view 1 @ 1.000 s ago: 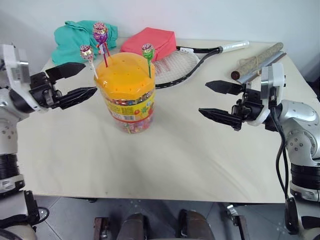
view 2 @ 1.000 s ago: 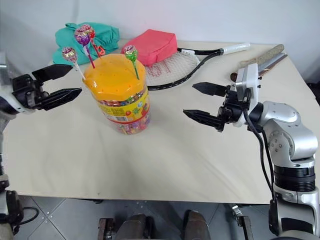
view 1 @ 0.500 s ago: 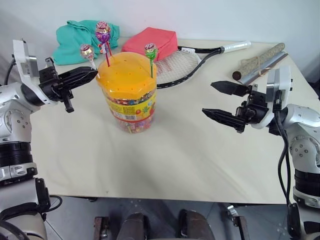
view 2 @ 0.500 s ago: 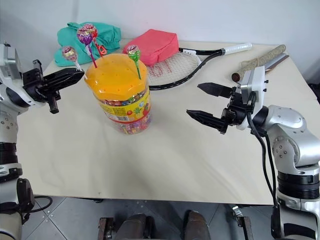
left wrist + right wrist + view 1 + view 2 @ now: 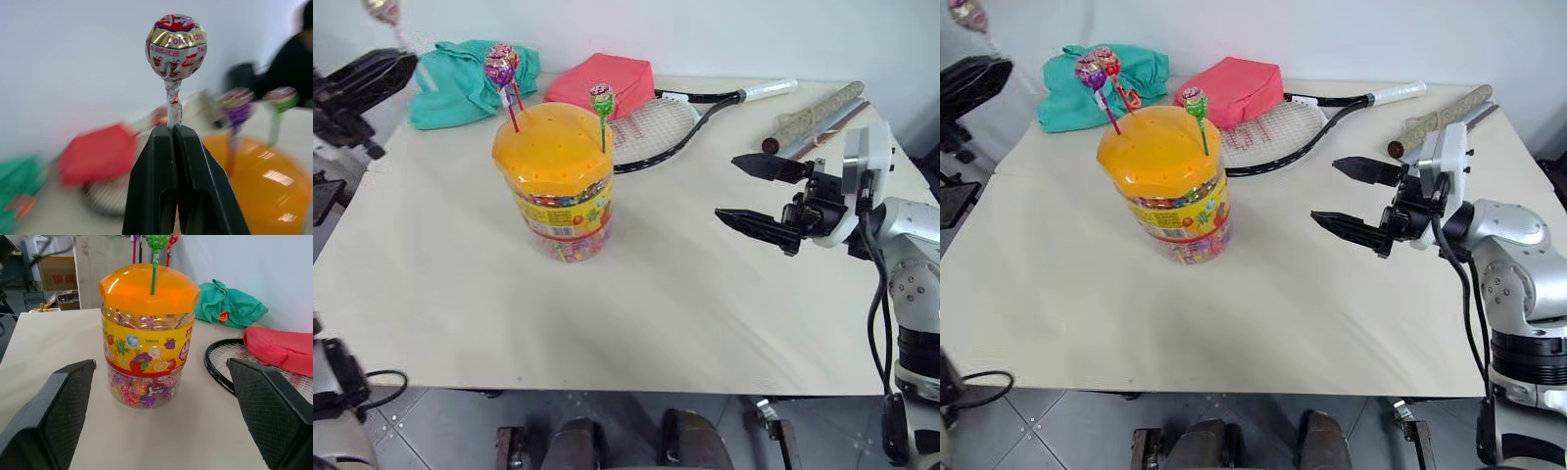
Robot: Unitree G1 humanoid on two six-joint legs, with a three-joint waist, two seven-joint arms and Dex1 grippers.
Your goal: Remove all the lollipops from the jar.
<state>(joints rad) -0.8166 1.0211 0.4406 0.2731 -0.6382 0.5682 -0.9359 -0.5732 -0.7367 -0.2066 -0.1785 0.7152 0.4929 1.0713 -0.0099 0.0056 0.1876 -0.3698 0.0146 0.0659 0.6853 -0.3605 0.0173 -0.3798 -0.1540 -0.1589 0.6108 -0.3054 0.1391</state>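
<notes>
Where clamped in left pincer point(image 5: 174, 128), lollipop point(image 5: 175, 46), wrapper lettering reads "Cola"

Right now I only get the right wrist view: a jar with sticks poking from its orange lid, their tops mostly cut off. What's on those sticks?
Observer: Three lollipops stand in the jar: a purple lollipop, a red lollipop just behind it, and a green lollipop.
Operator: Is the other arm doing anything?
Observer: The left gripper is shut on the stick of a pink-silver lollipop, held high, off to the jar's left.
Operator: What lies past the racket?
Observer: A bundle of long rods at the table's far right corner.
</notes>
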